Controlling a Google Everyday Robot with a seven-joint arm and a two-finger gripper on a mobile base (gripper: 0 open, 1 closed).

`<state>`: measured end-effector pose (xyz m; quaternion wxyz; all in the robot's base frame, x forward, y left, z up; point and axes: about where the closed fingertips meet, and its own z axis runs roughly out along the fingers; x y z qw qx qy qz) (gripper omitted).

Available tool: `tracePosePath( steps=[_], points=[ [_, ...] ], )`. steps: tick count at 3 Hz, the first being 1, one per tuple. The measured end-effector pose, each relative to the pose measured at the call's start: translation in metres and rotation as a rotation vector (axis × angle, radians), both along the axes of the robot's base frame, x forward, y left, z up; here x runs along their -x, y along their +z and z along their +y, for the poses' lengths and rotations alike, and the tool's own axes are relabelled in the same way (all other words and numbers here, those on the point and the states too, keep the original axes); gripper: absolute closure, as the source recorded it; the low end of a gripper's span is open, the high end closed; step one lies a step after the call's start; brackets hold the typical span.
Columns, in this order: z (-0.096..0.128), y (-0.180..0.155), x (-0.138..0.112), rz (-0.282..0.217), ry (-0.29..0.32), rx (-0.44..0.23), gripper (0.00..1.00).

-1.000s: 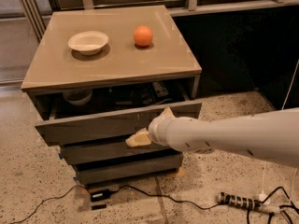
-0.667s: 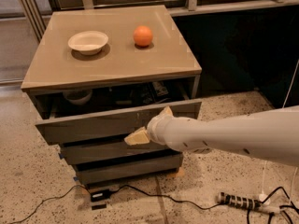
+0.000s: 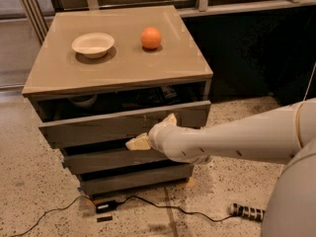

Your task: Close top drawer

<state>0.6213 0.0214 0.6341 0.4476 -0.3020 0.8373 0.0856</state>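
Note:
The top drawer (image 3: pixel 98 127) of the tan-topped cabinet (image 3: pixel 123 68) stands partly pulled out. Its grey front juts past the cabinet top's edge, and dark contents and a pale bowl-like thing (image 3: pixel 83 100) show in the gap. My gripper (image 3: pixel 153 131) is at the end of the white arm that reaches in from the right. It rests against the drawer front right of its middle. One tan finger (image 3: pixel 137 142) points left and low, the other finger (image 3: pixel 170 118) points up. They are spread and hold nothing.
A white bowl (image 3: pixel 93 44) and an orange (image 3: pixel 151 37) sit on the cabinet top. The two lower drawers (image 3: pixel 118 159) stick out slightly. A black cable and adapter (image 3: pixel 106 206) lie on the speckled floor, with a power strip (image 3: pixel 246 212) at the right. A dark wall stands behind.
The gripper has shifted slightly up and left along the drawer front. The top drawer front looks a little further in.

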Motion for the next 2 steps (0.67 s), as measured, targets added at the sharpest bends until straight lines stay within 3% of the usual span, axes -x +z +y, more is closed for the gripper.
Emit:
tracePosePath(
  steps=[2],
  points=[
    [0.003,-0.004,-0.023,-0.043,-0.023,-0.015,0.0]
  ],
)
